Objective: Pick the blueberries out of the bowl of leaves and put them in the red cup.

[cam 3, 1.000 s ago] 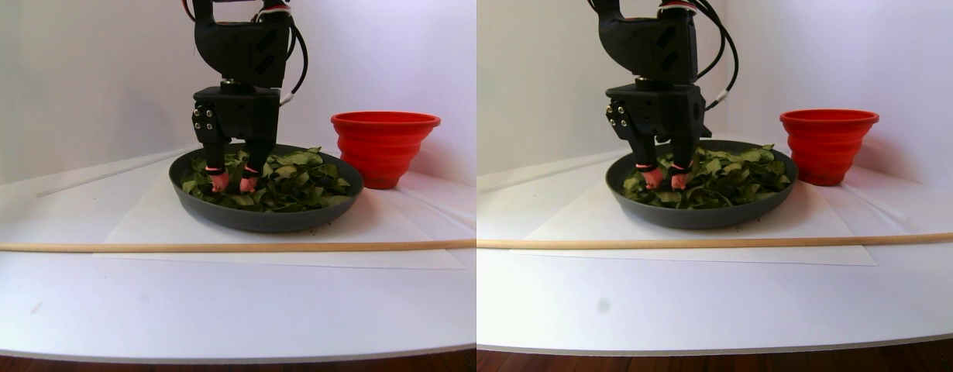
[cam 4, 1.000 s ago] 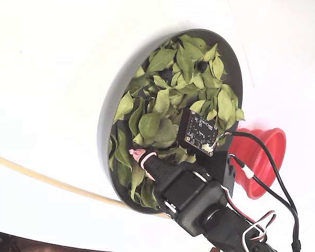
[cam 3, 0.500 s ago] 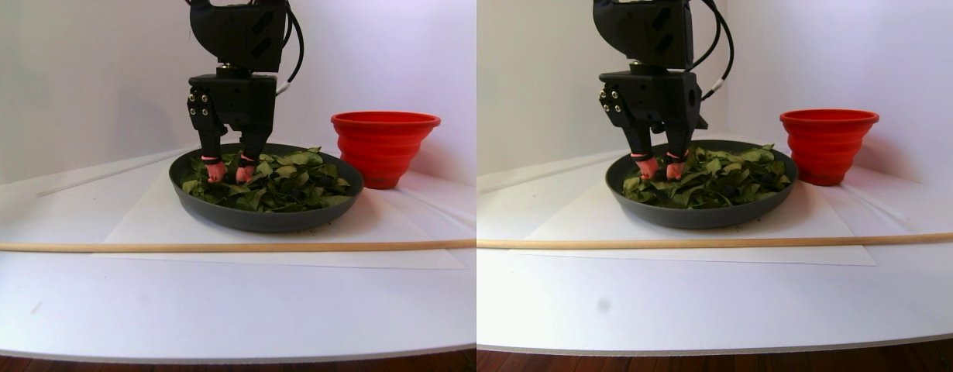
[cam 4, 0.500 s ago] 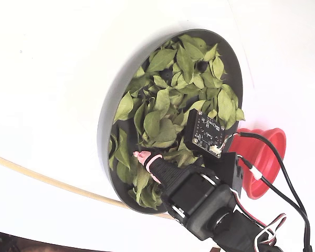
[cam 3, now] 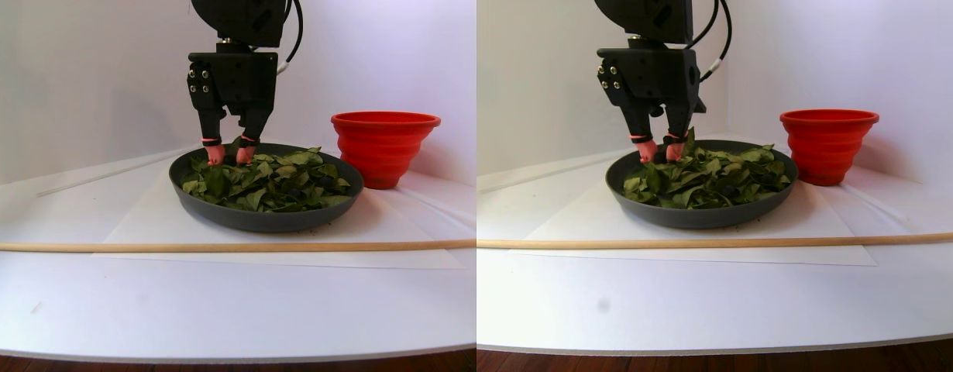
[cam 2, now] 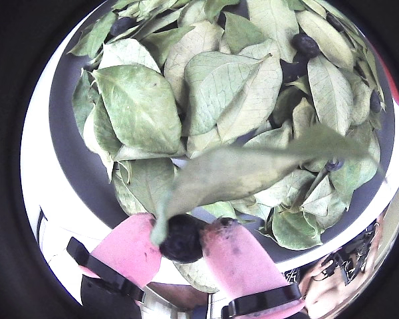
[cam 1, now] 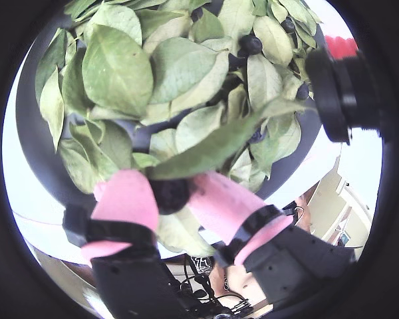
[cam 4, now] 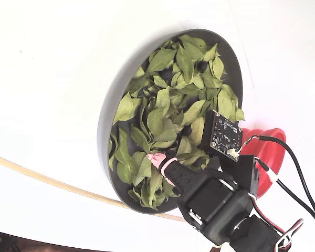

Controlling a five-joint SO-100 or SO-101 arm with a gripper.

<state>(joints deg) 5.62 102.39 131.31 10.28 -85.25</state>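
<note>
The bowl (cam 3: pixel 266 217) is set on the bench (cam 3: pixel 213 310), with the leaves (cam 3: pixel 275 182) heaped in it. In the stereo pair view the red cup (cam 3: pixel 385 147) is placed just right of the bowl, slightly behind. A wooden rod (cam 3: pixel 213 246) is laid before the bowl. A blueberry (cam 2: pixel 181 238) is held between the tool's fingers (cam 2: pixel 236 259) over the bowl's left part.

Bowl (cam 3: pixel 263 218): matt dark grey. Red cup (cam 3: pixel 385 147): smooth ribbed plastic. Leaves (cam 2: pixel 146 106): dry, veined, matt. Gripper (cam 2: pixel 181 239) fingertips (cam 2: pixel 130 249): pink rubbery covering.

Claw (cam 2: pixel 181 240) pinches blueberry (cam 2: pixel 181 238) — leaf (cam 2: pixel 239 169) caught too.
</note>
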